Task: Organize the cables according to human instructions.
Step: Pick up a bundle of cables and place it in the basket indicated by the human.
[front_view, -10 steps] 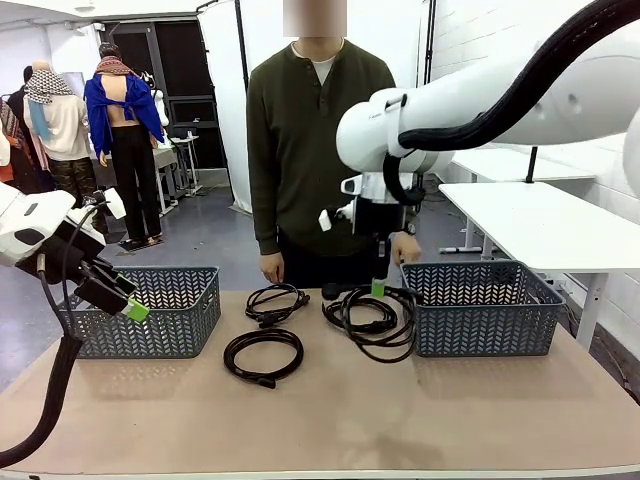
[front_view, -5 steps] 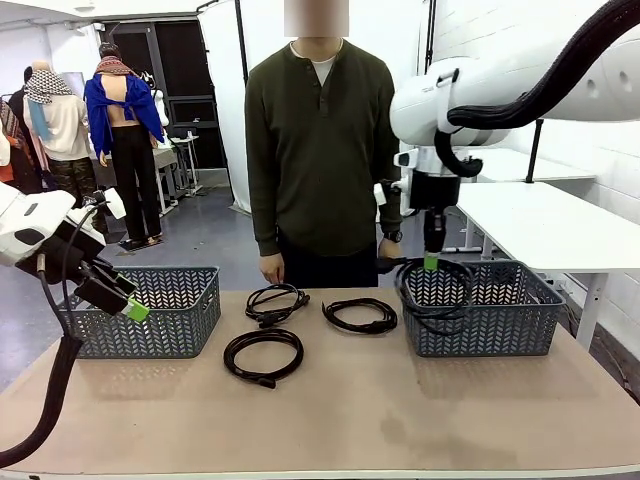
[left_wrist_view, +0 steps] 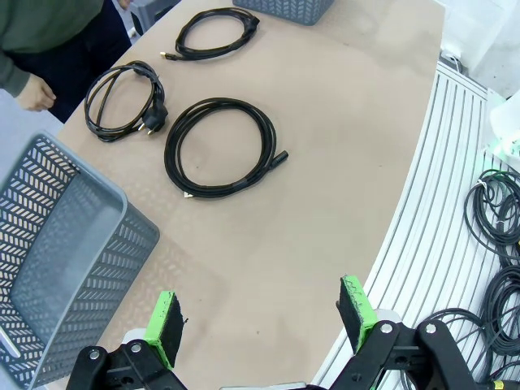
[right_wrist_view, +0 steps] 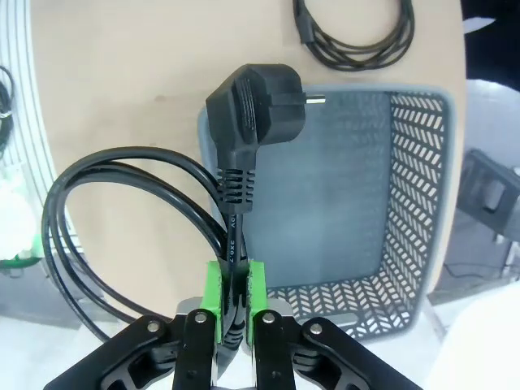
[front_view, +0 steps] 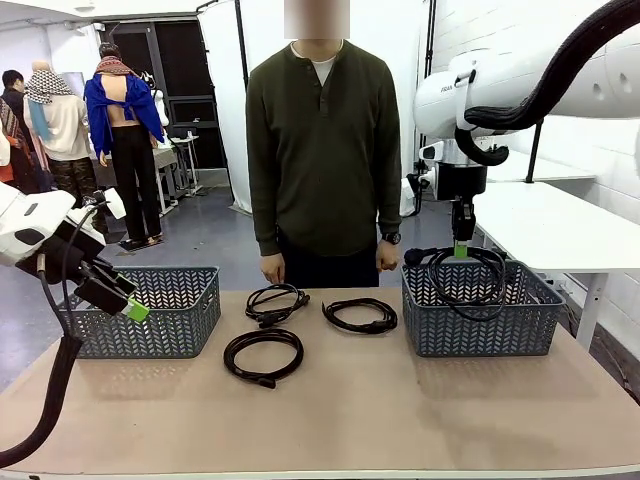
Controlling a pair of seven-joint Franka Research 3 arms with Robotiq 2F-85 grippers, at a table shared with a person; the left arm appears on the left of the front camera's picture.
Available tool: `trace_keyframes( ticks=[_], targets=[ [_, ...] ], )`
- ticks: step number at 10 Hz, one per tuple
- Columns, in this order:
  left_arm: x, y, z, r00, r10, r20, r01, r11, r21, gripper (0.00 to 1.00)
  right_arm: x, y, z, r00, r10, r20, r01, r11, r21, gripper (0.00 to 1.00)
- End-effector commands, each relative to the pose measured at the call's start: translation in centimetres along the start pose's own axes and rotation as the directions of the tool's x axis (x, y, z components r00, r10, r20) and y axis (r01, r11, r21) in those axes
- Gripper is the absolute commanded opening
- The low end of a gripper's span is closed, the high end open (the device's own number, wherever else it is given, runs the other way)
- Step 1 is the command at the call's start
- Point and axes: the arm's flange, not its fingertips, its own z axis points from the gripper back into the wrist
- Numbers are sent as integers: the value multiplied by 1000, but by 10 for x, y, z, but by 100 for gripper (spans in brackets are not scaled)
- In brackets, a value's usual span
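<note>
Tan table [front_view: 400, 420]: right gripper [front_view: 461, 250] pinches cable [right_wrist_view: 252, 101] above basket [front_view: 480, 325], loop hanging vertical; left gripper [left_wrist_view: 262, 313] agape.

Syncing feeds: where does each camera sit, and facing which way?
Front: between the arms, facing the person across the table; left gripper, right gripper.
Left wrist: above the table, looking down at loose cables; left gripper open.
Right wrist: above the right basket, looking down; right gripper clamps held cable.
Shared: wrist views both show that basket.
</note>
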Motion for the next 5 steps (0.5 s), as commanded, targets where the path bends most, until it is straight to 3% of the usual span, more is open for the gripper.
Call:
trace_keyframes(
  ticks=[1, 5],
  targets=[
    [-2, 2, 0, 1000, -4, 12, 4, 1000, -17, 100, 1, 6, -1, 1000, 4, -1, -4, 1000, -5, 0],
    [-2, 2, 0, 1000, -4, 12, 4, 1000, -17, 100, 1, 6, -1, 1000, 4, -1, -4, 1000, -5, 0]
  ],
)
